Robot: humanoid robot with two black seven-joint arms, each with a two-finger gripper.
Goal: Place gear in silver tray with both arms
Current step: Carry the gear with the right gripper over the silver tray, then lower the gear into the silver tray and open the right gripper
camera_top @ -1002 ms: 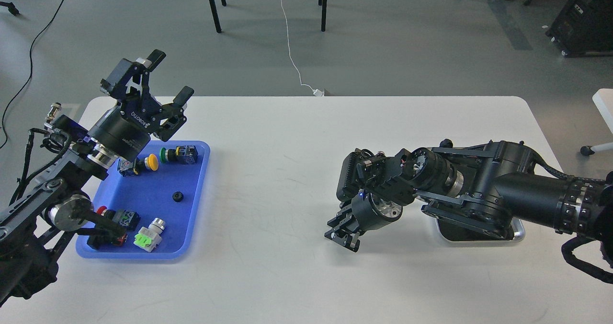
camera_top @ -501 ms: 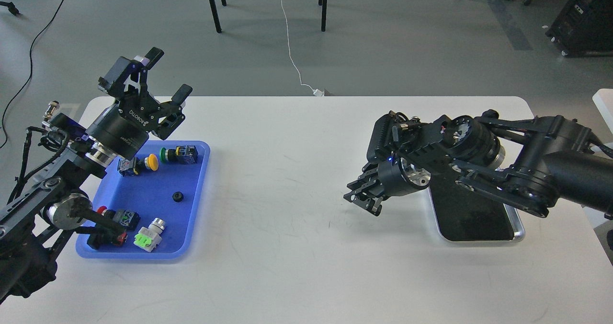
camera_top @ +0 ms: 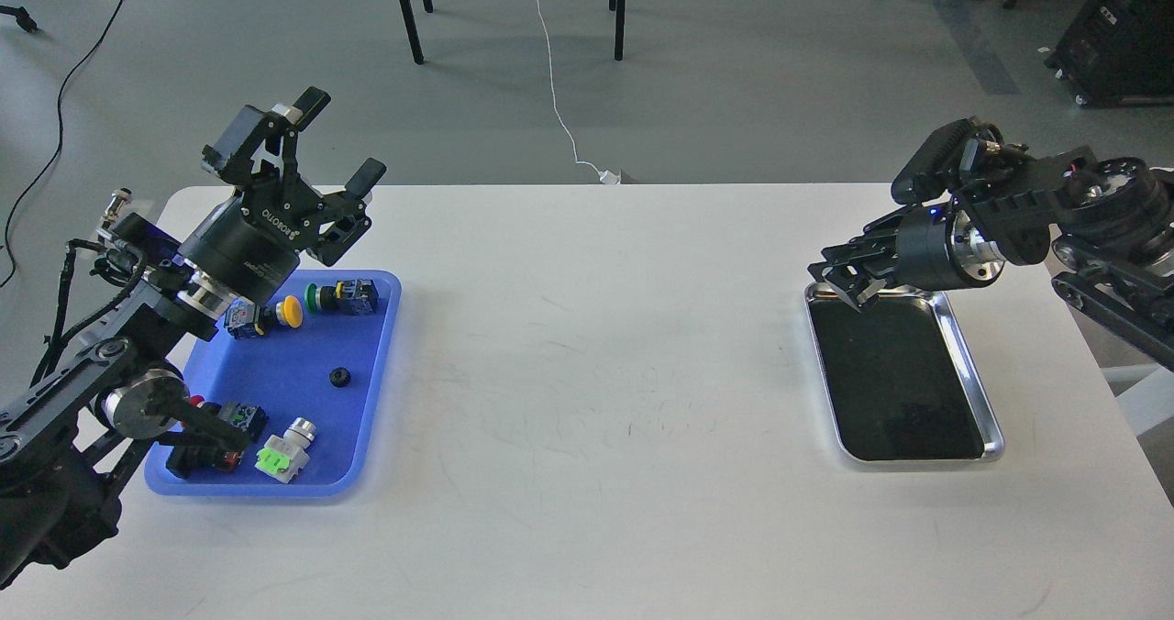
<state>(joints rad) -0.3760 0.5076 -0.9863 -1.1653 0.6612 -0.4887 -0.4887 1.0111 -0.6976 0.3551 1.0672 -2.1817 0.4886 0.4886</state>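
Pick-up step not yet begun: the gear, small and black, lies in the blue tray; left gripper hovers above with jaws spread; right gripper's jaws are nearly closed, over the far edge of the empty silver tray on the table. Next, presumably: lower left jaws onto gear

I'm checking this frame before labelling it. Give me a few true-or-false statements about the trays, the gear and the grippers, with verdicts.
1. The silver tray has nothing in it. True.
2. The small black gear lies in the silver tray. False: it lies in the blue tray.
3. The left gripper is open and holds nothing. True.
4. The right gripper is over the blue tray. False: it is by the silver tray's far left corner.
5. The blue tray sits on the table's right side. False: it is on the left, the silver tray on the right.
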